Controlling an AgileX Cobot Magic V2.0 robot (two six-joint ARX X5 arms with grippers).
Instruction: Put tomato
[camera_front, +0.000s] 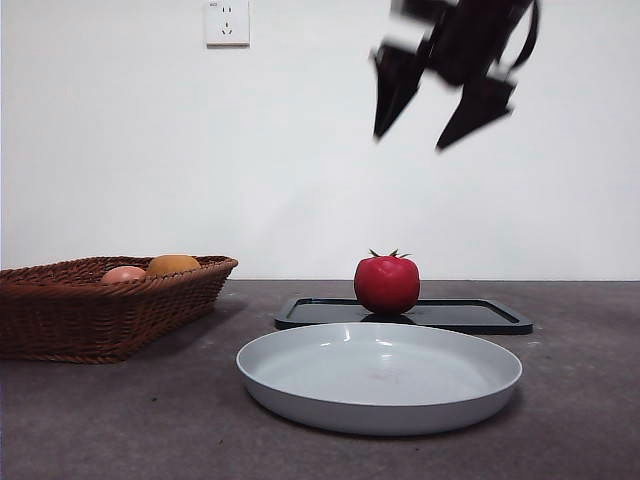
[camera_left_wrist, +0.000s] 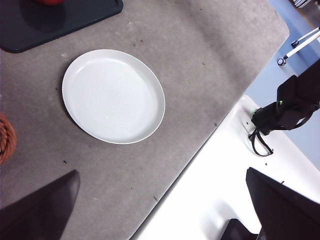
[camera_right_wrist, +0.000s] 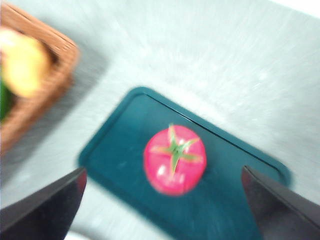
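**Mia:** Where is the tomato (camera_front: 387, 284) right now?

**Ben:** It sits on the dark tray (camera_front: 480, 316), near the tray's middle. The tray is on the far side of the surface (camera_front: 580, 420). Nothing is touching the tomato.

**Mia:** Is a hand close to it?

**Ben:** The right hand (camera_front: 442, 112) hangs high in the air, above the tomato and a bit to the right. Its two black jaws are spread wide apart, and there is nothing between them. It looks blurry, so I think it is moving.

**Mia:** What about the other one?

**Ben:** The left hand (camera_left_wrist: 165, 210) waits off to the side. It is open too, and it holds nothing.

**Mia:** So how much is done?

**Ben:** I think almost all of it. The tomato has been put on the tray. The white plate (camera_front: 300, 392) in front of the tray, on the near side, has nothing in it. I guess the tomato belongs on the tray, but I cannot be sure. The hand only has to move away.

**Mia:** Which way does the tomato point?

**Ben:** It stands up straight. Its green stem star points at the ceiling. It is round, so no side is really longer.

**Mia:** What is on the left?

**Ben:** A brown basket (camera_front: 60, 310) with an orange fruit (camera_front: 172, 265) and a pink one (camera_front: 123, 274).
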